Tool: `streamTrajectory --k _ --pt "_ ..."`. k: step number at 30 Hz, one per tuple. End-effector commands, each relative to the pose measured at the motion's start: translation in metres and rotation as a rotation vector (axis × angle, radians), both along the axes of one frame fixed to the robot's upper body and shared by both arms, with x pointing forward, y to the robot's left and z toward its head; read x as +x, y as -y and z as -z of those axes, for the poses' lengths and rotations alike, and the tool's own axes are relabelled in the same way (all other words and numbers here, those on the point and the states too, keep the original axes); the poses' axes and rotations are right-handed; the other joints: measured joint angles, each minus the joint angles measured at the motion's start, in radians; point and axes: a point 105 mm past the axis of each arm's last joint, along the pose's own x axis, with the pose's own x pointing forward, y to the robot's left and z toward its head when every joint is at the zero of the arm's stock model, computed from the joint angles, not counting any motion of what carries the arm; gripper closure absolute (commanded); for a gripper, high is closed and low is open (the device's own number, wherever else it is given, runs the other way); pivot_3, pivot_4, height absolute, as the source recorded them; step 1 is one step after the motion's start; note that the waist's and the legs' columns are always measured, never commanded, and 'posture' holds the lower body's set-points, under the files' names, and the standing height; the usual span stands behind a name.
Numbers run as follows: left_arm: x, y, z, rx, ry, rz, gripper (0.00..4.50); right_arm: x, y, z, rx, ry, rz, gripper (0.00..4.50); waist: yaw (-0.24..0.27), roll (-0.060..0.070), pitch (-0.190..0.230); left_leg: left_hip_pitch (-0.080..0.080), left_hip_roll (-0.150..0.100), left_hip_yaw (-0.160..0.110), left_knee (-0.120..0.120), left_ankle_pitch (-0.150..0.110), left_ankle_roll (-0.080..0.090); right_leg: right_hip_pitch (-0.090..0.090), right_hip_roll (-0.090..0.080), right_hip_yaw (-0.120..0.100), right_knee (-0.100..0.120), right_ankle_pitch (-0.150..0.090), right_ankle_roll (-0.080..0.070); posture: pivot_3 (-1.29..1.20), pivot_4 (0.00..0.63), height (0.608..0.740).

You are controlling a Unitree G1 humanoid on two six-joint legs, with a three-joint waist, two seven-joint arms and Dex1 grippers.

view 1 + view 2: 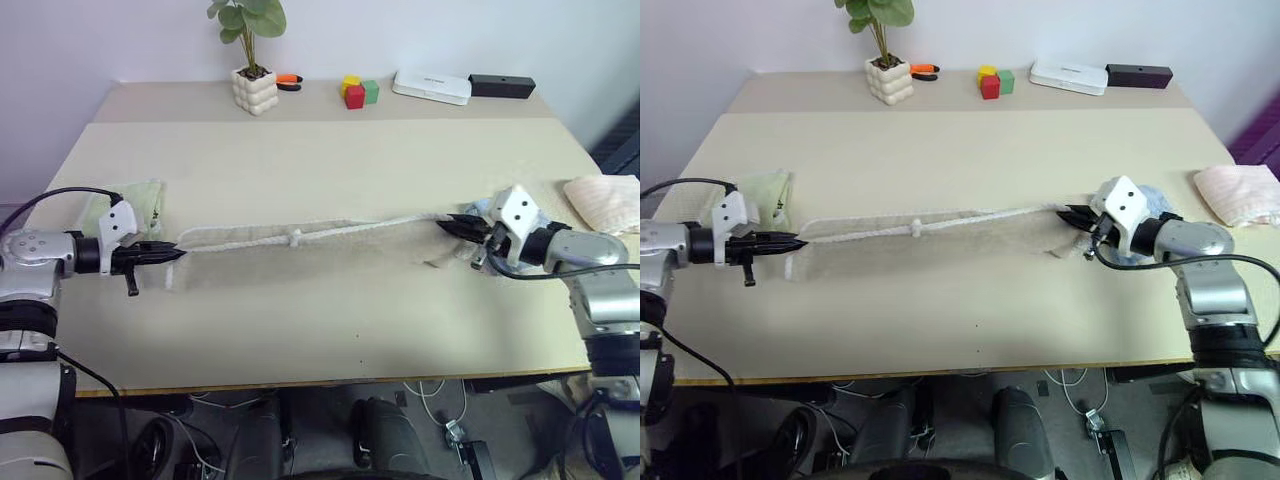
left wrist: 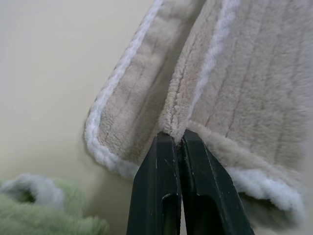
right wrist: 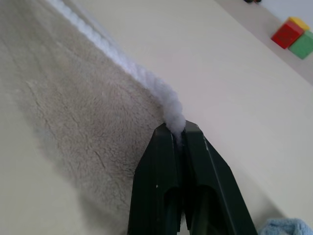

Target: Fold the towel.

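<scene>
1. Left eye view: the towel (image 1: pixel 300 262) lies stretched across the middle of the table (image 1: pixel 330 160), its white stitched top edge drawn into a nearly straight line between the two grippers, with a small white loop (image 1: pixel 295 238) partway along it
2. The left gripper (image 1: pixel 176 254) has its black fingers pressed together on one end of that edge; in the left wrist view the cloth bunches into a fold right where the fingertips (image 2: pixel 171 142) meet
3. The right gripper (image 1: pixel 446 224) is likewise clamped on the opposite end, the white piping caught between its tips in the right wrist view
4. The towel's body sags below the taut edge and rests on the table, so it looks soft and limp, light for its size, and likely to droop wherever it is unsupported
5. The plush terry should give good friction, so slipping seems unlikely; the corners along the stitched edging are the sensible places to hold, as they keep the edge straight
6. A folded green towel (image 1: pixel 135 205) sits just beside the left gripper, a pale blue one (image 1: pixel 1145 200) behind the right gripper, so the cloth could drag against them
</scene>
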Motion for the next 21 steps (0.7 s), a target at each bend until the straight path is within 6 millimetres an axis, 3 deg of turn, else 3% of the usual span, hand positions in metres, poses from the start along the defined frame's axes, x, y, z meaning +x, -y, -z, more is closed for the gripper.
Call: streamTrajectory --k 1,9,15,21 --pt "0.009 -0.001 -0.008 0.009 0.033 -0.033 4.5 0.011 0.001 -0.01 -0.024 0.074 0.033 4.49 0.0 0.0 0.0 0.0 0.0 0.0 0.0 0.001 -0.001 0.0 0.0 0.0 0.0 0.0 0.0 0.0 0.15 0.735" --pt "0.024 0.0 -0.016 -0.005 0.098 -0.106 4.5 0.026 0.011 -0.002 -0.025 0.075 0.117 4.49 -0.001 0.0 0.0 0.0 0.0 0.0 0.0 0.001 -0.002 0.0 0.0 0.0 0.0 0.0 0.0 0.0 0.15 0.735" --pt "0.022 0.003 -0.009 -0.01 0.07 -0.095 4.5 0.029 0.012 0.008 -0.031 0.041 0.139 4.49 -0.002 0.0 0.0 0.0 0.0 0.001 0.0 0.001 -0.002 0.0 0.0 0.0 0.0 0.0 0.0 0.0 0.15 0.735" --pt "0.028 0.005 -0.025 -0.116 0.078 -0.128 4.5 0.027 0.008 0.015 -0.032 0.031 0.124 4.49 -0.002 0.0 0.0 0.0 0.0 0.001 0.0 0.001 -0.002 0.0 0.0 0.0 0.0 0.0 0.0 0.0 0.15 0.735"
